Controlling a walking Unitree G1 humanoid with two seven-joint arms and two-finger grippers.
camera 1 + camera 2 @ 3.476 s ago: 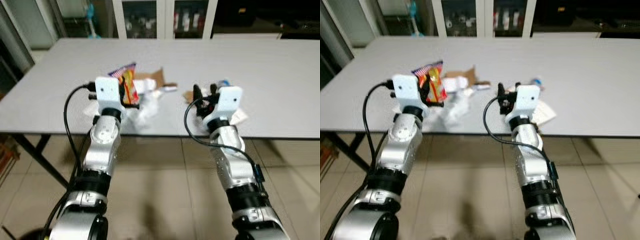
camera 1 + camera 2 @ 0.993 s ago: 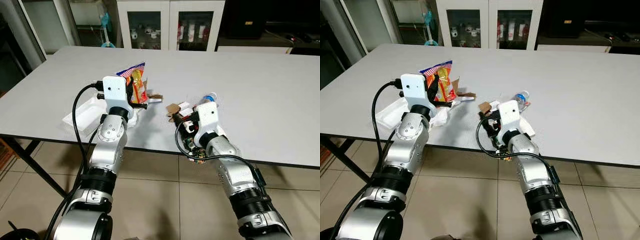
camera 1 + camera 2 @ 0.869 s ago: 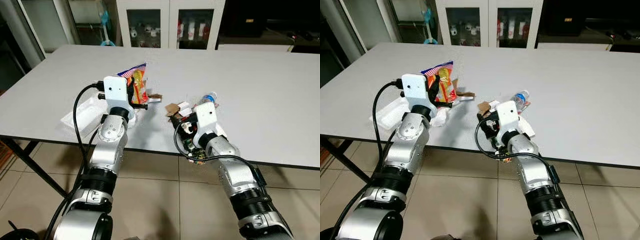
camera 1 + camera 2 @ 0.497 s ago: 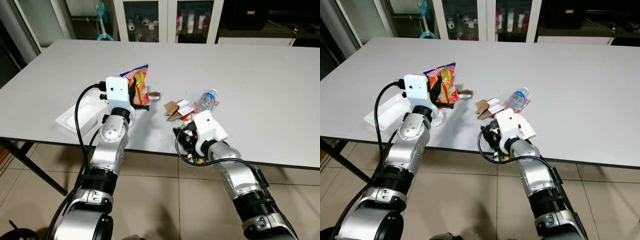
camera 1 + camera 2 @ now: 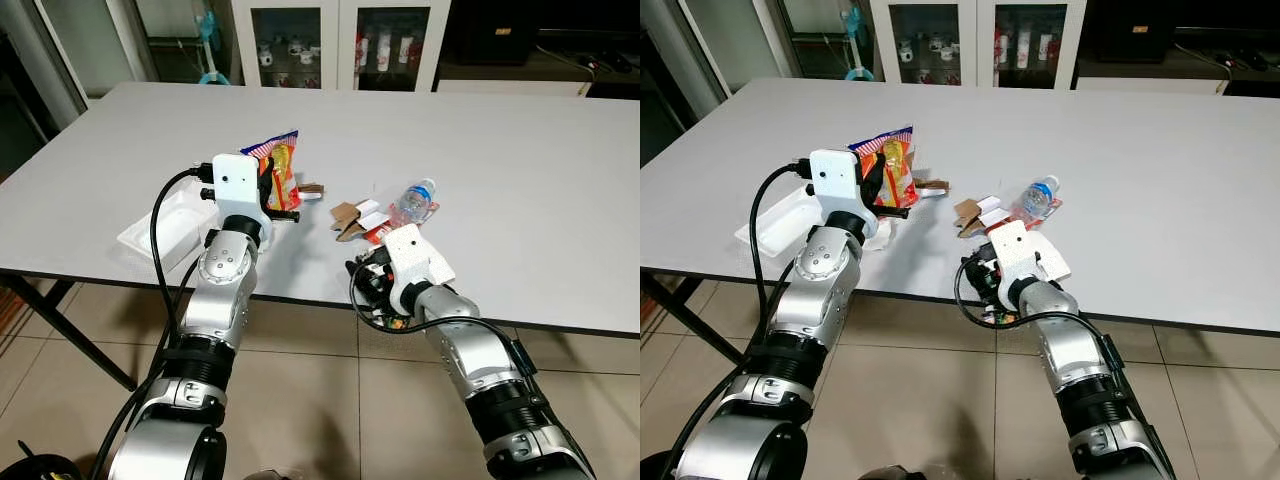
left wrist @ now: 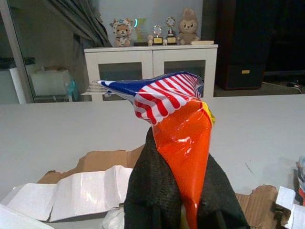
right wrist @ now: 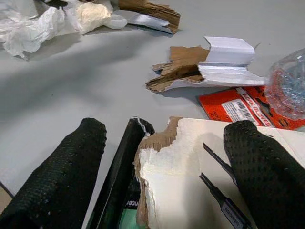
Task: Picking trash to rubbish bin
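L gripper (image 6: 183, 210) clamps 1 snack bag (image 6: 177, 129); R gripper (image 7: 176, 176) spread wide (astride 1 card sheet (image 7: 190, 171)).

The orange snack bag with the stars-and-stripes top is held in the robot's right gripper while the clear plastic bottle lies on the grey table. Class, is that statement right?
Not quite. The orange snack bag with the stars-and-stripes top is held in the left gripper, not the right, as the left eye view shows; the left wrist view shows its fingers closed on the bag. The clear plastic bottle does lie on the grey table.

The flat red-orange printed card (image 7: 250, 107) lying beside the clear plastic bottle reads "WORK GLOVES" (with a barcode label, its digits too small).
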